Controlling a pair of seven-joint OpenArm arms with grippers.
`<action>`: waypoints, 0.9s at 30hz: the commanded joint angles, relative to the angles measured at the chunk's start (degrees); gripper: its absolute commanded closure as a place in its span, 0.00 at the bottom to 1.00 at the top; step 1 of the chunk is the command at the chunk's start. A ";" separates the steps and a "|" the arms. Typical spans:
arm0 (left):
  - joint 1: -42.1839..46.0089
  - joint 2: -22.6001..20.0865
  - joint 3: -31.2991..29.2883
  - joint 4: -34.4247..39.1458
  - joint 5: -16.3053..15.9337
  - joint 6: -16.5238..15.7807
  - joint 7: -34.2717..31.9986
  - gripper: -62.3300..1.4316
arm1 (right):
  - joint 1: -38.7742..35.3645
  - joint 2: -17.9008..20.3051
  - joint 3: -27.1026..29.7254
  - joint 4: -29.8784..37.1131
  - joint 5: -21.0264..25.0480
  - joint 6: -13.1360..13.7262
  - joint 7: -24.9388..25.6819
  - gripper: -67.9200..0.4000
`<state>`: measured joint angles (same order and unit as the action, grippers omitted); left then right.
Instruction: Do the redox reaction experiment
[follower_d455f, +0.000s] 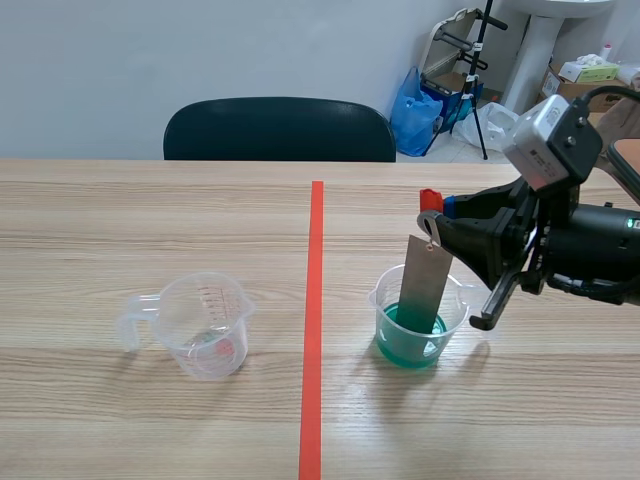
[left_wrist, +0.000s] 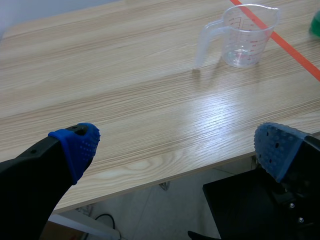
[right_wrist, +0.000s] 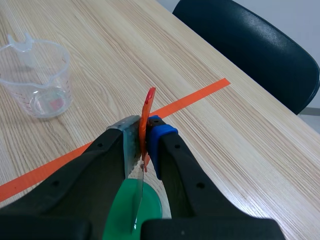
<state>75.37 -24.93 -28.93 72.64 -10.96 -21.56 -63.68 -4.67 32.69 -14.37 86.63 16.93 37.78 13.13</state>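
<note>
The flat, grey metal strip (follower_d455f: 424, 282), rectangular with a red tab (follower_d455f: 430, 198) at its top, is leaning slightly in the clear plastic beaker (follower_d455f: 387, 300) just right of the orange-red tape line (follower_d455f: 315, 300). Its lower end is dipping into the green liquid (follower_d455f: 405, 347). The right gripper (follower_d455f: 436, 218) is clamping the red tab between its dotted pads, with the strip hanging below from a hook. Across the tape line, an empty clear measuring cup (follower_d455f: 203, 325) with red graduations is sitting on the wood-grain table (follower_d455f: 120, 210), while the left gripper (left_wrist: 177, 145) is hanging over the table's near edge with fingers spread, holding nothing.
</note>
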 joint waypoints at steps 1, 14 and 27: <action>0.07 0.09 -0.37 0.55 -0.42 -0.13 -1.05 0.00 | 0.68 0.00 0.48 1.27 0.15 0.02 0.31 0.99; 0.07 0.09 -0.37 0.55 -0.42 -0.13 -1.05 0.00 | 0.52 0.17 1.44 1.84 0.20 0.02 0.33 0.99; 0.07 0.07 -0.37 0.55 -0.42 -0.13 -1.05 0.00 | -3.34 0.35 6.45 9.03 0.63 1.55 -0.11 0.99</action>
<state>75.37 -24.93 -28.93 72.64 -10.98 -21.56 -63.68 -7.88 32.71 -8.78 94.04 16.75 39.48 12.56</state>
